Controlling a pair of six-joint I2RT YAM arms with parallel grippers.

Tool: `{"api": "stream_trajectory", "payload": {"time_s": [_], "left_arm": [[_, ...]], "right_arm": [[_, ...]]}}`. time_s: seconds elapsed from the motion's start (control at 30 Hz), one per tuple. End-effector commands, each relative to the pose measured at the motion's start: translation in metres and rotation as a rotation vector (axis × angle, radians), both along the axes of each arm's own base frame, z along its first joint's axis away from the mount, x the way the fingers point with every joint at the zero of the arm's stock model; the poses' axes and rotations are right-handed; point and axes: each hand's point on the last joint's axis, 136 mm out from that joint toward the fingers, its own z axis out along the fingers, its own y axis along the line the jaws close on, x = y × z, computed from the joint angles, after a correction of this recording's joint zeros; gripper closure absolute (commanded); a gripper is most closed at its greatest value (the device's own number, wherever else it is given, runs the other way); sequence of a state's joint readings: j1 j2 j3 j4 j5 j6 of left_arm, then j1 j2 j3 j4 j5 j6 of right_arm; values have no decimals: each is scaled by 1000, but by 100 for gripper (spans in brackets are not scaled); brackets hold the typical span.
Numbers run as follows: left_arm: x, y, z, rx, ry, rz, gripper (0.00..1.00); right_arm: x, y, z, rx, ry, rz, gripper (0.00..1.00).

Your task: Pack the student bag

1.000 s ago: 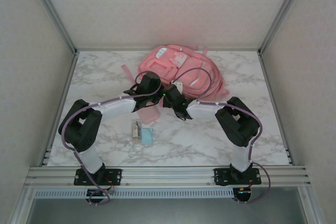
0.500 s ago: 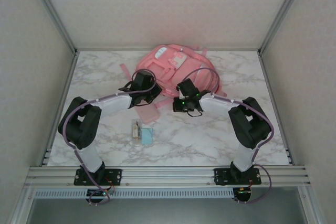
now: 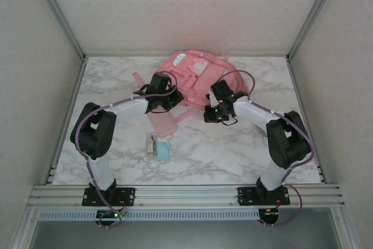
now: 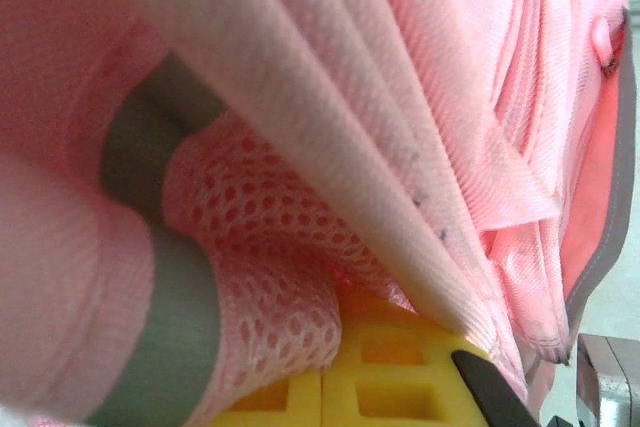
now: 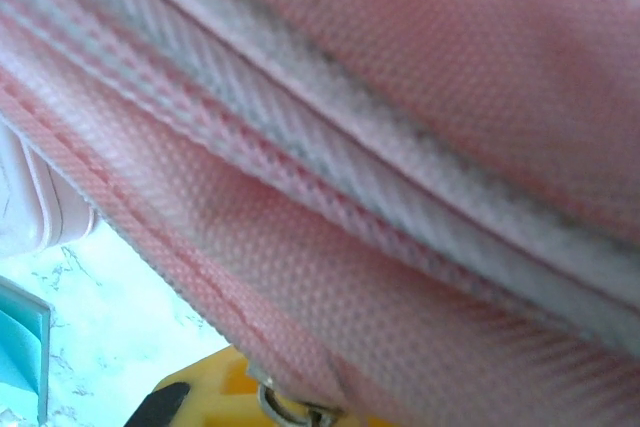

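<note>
The bag (image 3: 195,74) lies flat at the far middle of the worktop (image 3: 105,80), and both arms reach in to its near edge. The left claw (image 4: 320,392) sits at the near-left edge. Its yellow pads (image 4: 385,382) are pressed together, seam to seam. Just ahead of this claw and draped onto it are folds of pink cloth, a patch of pink mesh (image 4: 270,247) and a grey band (image 4: 180,317). Whether any cloth is caught between the pads I cannot tell.

The right claw (image 3: 213,112) is at the bag's near-right edge, drawn tight as well. In its wrist view the bag's fabric lies right against the claw, pink weave with a pale trim strip (image 5: 400,197) running slantwise across it. A small metal ring (image 5: 290,412) hangs at the cloth's lower edge, touching the yellow finger (image 5: 225,387) — gripped or merely resting there, I cannot tell. Bare marble shows to the lower left of this claw.

Between the two claws a pink strap (image 3: 189,112) trails off the bag toward the arms' bases. Nearer the bases than the left claw lies a flat pink pouch (image 3: 162,125), just beside the bag's edge. Nearer still are a small pale item (image 3: 151,144) and a light blue one (image 3: 164,151) — side by side, well clear of both claws.
</note>
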State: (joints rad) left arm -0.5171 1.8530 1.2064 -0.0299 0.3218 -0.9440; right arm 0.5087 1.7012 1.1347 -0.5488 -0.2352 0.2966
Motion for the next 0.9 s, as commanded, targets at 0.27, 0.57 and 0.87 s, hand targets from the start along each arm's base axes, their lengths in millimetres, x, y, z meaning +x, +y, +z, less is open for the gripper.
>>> {"api": "stream_trajectory", "payload": {"time_s": [0.27,0.57,0.87], "left_arm": [[60,72,-15,152,-103,233,100],[60,80,-15,207,-122,217,100],[86,93,4,250,-171,185,100]], "right_arm": [[-84,-16,-1,-40,428,-42,100],[-83,-63,-11,-390,327,35,100],[-63,-108,-6,-603,234,55,100]]}}
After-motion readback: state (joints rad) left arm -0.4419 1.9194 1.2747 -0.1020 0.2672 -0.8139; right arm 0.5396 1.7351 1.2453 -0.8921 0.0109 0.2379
